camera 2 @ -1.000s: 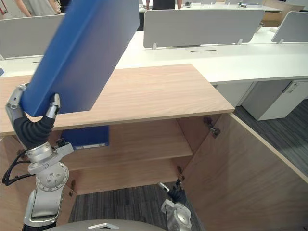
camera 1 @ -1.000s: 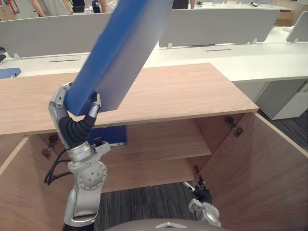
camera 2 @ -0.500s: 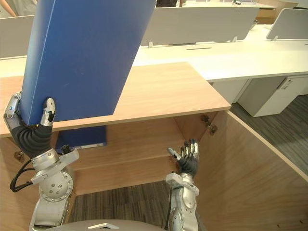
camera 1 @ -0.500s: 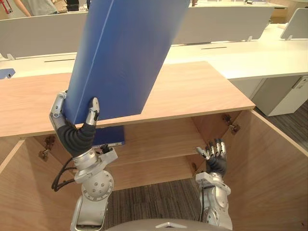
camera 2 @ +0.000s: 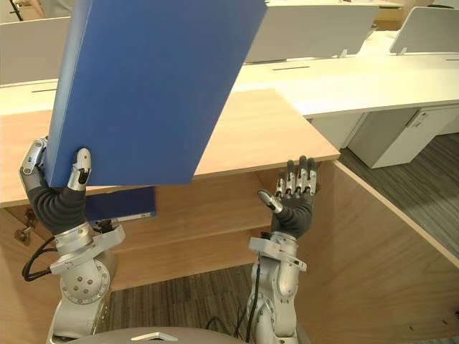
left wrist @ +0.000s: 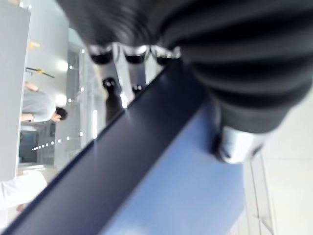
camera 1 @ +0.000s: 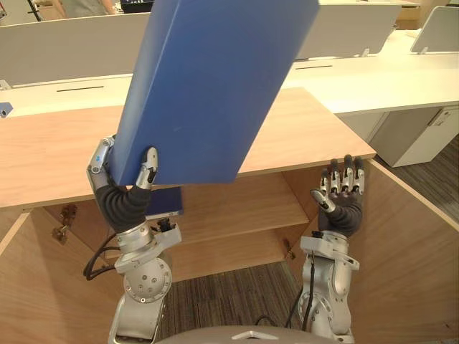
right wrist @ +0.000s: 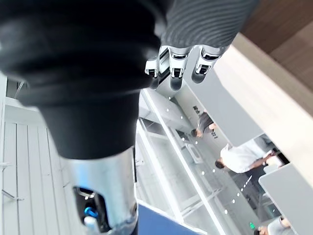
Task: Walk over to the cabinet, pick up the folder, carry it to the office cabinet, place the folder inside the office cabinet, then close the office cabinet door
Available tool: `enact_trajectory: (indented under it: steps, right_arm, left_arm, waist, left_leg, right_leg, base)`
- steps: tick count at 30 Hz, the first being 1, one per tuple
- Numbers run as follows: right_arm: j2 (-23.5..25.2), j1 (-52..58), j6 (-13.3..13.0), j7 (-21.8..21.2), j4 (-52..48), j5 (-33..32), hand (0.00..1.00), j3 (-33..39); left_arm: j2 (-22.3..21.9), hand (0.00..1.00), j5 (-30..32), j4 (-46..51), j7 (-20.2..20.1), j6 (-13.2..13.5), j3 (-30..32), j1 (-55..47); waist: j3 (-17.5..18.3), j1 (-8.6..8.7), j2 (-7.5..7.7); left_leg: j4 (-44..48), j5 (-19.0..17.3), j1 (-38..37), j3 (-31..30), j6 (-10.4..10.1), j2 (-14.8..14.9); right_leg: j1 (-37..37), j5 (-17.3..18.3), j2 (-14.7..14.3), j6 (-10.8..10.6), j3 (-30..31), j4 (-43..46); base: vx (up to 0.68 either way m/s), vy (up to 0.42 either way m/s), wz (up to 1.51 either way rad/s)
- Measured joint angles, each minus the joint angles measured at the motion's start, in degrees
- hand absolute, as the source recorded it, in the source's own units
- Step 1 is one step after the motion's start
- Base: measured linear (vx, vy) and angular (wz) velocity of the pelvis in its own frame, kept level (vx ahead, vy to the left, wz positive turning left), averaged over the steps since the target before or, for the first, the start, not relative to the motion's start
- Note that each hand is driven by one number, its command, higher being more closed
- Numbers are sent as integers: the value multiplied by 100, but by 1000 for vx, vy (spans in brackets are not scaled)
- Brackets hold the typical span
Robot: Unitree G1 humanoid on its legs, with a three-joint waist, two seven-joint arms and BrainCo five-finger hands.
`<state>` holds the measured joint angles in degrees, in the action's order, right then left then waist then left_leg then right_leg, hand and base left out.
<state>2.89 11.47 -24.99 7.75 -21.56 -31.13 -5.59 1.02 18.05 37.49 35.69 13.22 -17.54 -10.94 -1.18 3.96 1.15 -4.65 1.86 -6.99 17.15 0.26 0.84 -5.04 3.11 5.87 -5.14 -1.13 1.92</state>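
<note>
A big blue folder point(camera 1: 211, 86) is held up in the air, tilted, above the wooden office cabinet point(camera 1: 301, 136). My left hand point(camera 1: 125, 179) is shut on its lower corner, thumb on the front face; the left wrist view shows the folder point(left wrist: 161, 196) pinched between thumb and fingers point(left wrist: 124, 51). My right hand point(camera 1: 343, 201) is raised, open, fingers straight up, in front of the cabinet's open right side, apart from the folder. Both cabinet doors stand open, and a second blue folder point(camera 1: 165, 202) lies on the inner shelf point(camera 1: 237, 208).
The right cabinet door point(camera 1: 409, 244) swings out toward me beside my right arm; the left door point(camera 1: 36, 287) is open too. White desks with grey dividers point(camera 1: 64, 46) stand behind the cabinet. People point(right wrist: 239, 156) are in the background.
My right hand has risen from near the floor to cabinet-top height, fingers spread upward. The folder in my left hand has swung more upright and closer, its face turned toward me.
</note>
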Motion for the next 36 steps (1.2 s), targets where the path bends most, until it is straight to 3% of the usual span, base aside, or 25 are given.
enact_trajectory:
  steps: [13,36]
  right_arm:
    - [-173,-629,-3,-459,457,-797,0,-276]
    - [-371,-1208,27,-596,910,-932,0,-110]
  left_arm:
    - [13,100,-589,-333,-556,293,-618,117]
    - [37,100,-1253,-950,-997,479,-754,242]
  waist:
    - [-3,-65,3]
    - [-14,-170,55]
  left_leg:
    - [-35,47,5,-149,61,-72]
    - [-36,160,87,-303,132,-106]
  right_leg:
    - [-75,7,72,-33,-155,4]
    - [-69,-16,112,-55,-292,22]
  base:
    - [-9,0,5]
    - [-3,-1,3]
